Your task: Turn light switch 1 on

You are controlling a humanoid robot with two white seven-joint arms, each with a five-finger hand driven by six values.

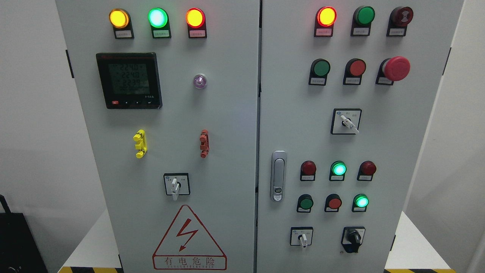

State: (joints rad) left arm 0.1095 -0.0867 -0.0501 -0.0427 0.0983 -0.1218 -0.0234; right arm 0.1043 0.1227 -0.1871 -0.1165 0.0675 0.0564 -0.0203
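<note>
A grey electrical cabinet point(227, 125) with two doors fills the head view. The right door carries lamps and push buttons: a lit red lamp point(326, 16) at the top, green point(321, 68) and red point(357, 68) buttons below it, and a red mushroom stop button point(396, 68). Lower down are a lit green lamp point(338, 169), a green button point(305, 203), a red button point(334, 203) and another lit green lamp point(361, 201). White rotary switches sit on the right door point(346, 122), point(302, 237) and on the left door point(175, 185). I cannot tell which is switch 1. Neither hand is in view.
The left door has lit yellow point(119, 18), green point(157, 17) and red point(195, 17) lamps, a digital meter point(129, 80), yellow point(140, 143) and red point(204, 143) clips and a hazard triangle point(188, 239). A door handle point(278, 176) and a black knob point(354, 238) are on the right door.
</note>
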